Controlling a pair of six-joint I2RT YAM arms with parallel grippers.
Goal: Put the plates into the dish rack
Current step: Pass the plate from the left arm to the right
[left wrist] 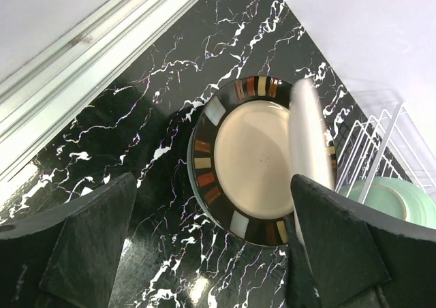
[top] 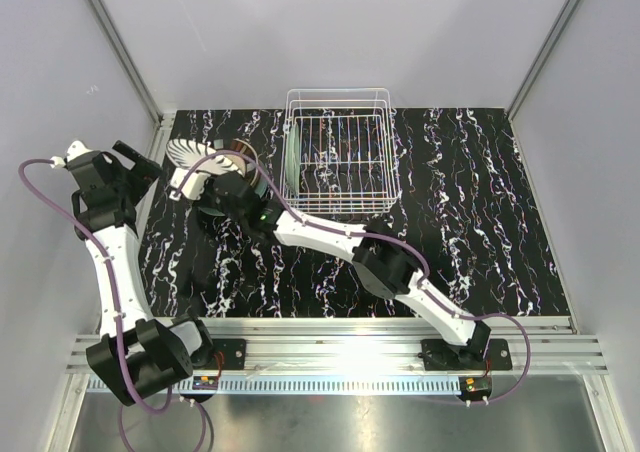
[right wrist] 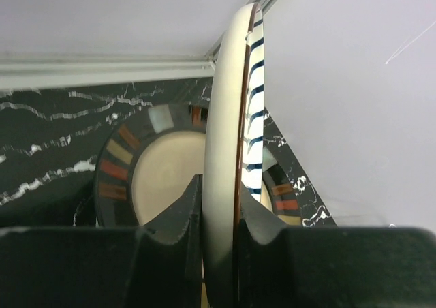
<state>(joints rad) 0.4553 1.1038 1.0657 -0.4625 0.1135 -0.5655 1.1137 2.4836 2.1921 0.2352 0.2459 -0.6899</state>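
Two claws are at work. The right claw [right wrist: 219, 199] is almost closed and pinches the rim of a striped plate [right wrist: 231, 103]. It holds the plate on edge, I think so that it can go upright into a slot. Just behind this claw a dark-rimmed plate [right wrist: 157, 175] lies flat on a green plate. The left claw [left wrist: 214, 206] is fully open and empty, and points toward that flat plate. Farther beyond the right claw stands the dish rack [top: 385, 162], with a green plate [top: 291, 157] already upright inside.

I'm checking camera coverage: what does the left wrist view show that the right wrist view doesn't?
Only left wrist: the white wire dish rack with a pale green plate in it, and the open left gripper. Only right wrist: the right gripper pinching the cream striped plate by its rim. Both: that held plate and the dark-rimmed cream plate lying flat on a green plate.
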